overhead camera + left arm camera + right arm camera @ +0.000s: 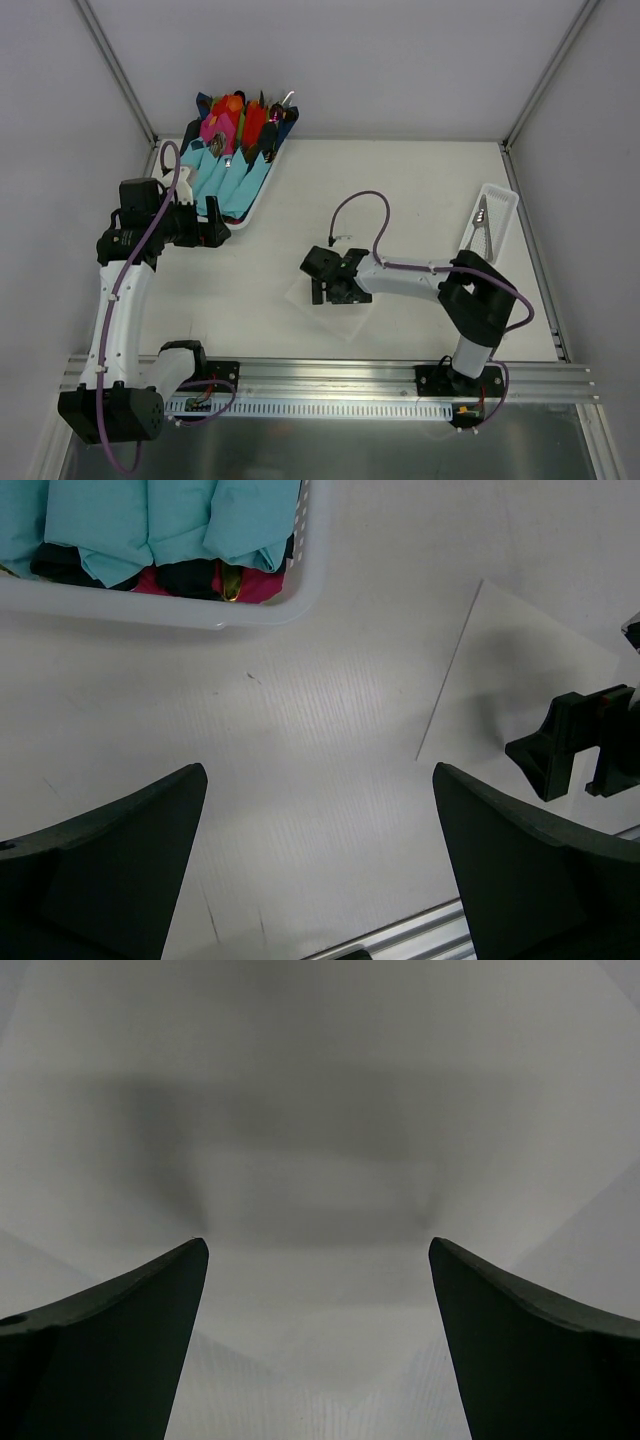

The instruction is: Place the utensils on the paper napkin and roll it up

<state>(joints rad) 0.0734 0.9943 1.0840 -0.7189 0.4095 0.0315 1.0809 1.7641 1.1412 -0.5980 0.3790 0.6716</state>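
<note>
Hovering low over the paper napkin at mid-frame, the right end effector has its fingers spread; the left end effector gapes too. Thin, limp paper likely creases easily, so pinch an edge gently. The utensils lie far right.

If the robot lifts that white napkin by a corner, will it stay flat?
Probably not: the paper napkin looks thin and lies flat, so it should droop. It seems light, so a push from the open right gripper over it might slide or crumple it.
</note>
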